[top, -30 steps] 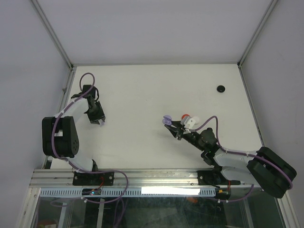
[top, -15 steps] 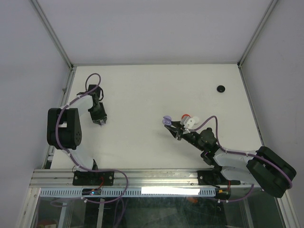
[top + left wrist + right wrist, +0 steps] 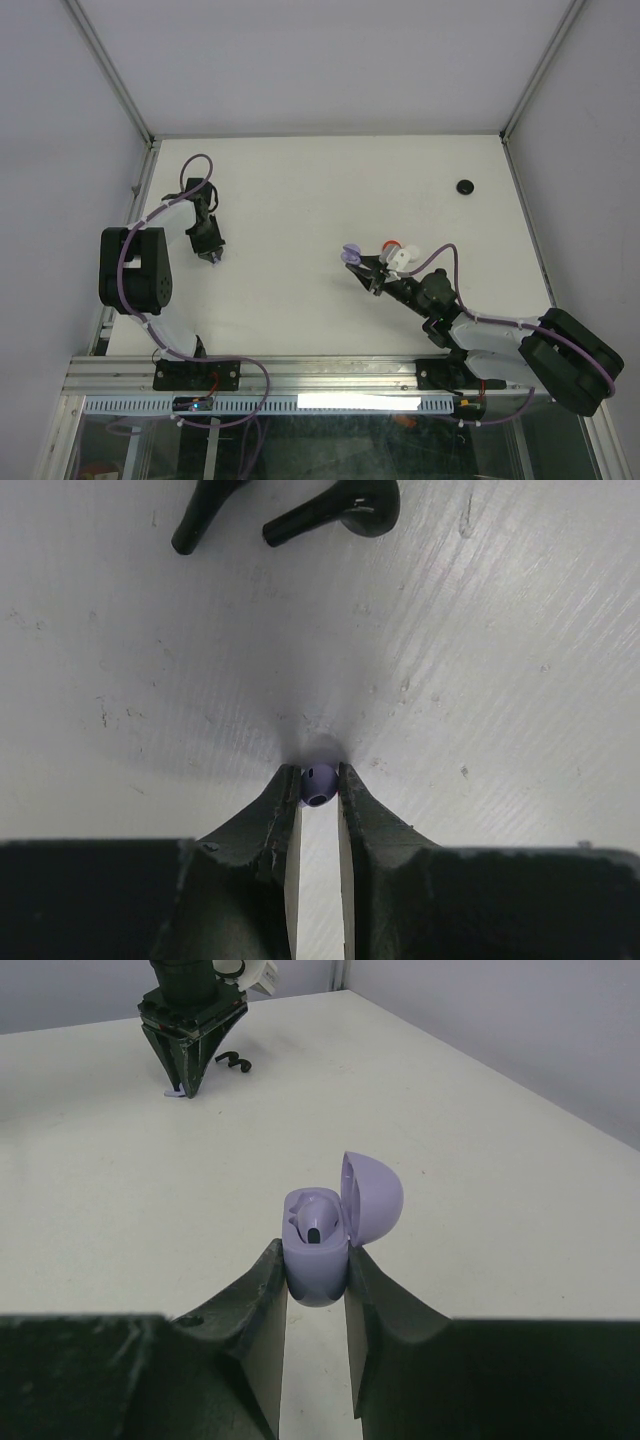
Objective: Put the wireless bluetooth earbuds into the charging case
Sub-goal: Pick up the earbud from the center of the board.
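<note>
My left gripper (image 3: 318, 776) is shut on a small lavender earbud (image 3: 318, 785), tips down at the white table; it sits at the table's left (image 3: 211, 256). Two black earbuds (image 3: 335, 512) lie just beyond it. My right gripper (image 3: 317, 1265) is shut on the lavender charging case (image 3: 316, 1260), held upright with its lid (image 3: 372, 1196) open. One lavender earbud (image 3: 318, 1222) sits inside the case. In the top view the case (image 3: 350, 254) is right of the table's middle, far from the left gripper.
A red piece (image 3: 389, 243) and a white piece (image 3: 401, 256) lie close beside the right gripper. A small black round object (image 3: 465, 187) sits at the far right. Grey walls ring the table; the left arm's purple cable (image 3: 190, 165) loops near the left wall.
The left gripper has closed onto the lavender earbud, and the left arm has shifted slightly. The right arm and the case have not moved.
</note>
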Controlling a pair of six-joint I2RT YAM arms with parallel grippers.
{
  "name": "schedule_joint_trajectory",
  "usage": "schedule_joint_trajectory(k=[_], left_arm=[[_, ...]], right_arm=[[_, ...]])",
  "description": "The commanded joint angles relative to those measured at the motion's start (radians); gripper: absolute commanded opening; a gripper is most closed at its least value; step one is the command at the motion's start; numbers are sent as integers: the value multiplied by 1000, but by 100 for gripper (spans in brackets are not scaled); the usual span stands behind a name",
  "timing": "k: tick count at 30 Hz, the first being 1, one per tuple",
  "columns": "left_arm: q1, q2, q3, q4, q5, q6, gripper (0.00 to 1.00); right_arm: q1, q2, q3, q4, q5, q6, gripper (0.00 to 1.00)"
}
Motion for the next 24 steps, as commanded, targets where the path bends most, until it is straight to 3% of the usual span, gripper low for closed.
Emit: schedule_joint_trajectory(k=[1,14,24], left_arm=[[-20,-41,-10,48,45,-3,10],[-169,-297,-28,159,160,-150,9],[-312,-552,-57,339,237,-233,8]], right_arm=[[1,-5,37,38,-21,-14,0],[2,-22,55,65,-44,-13,0],[2,-51,92,61,-46,42,0]])
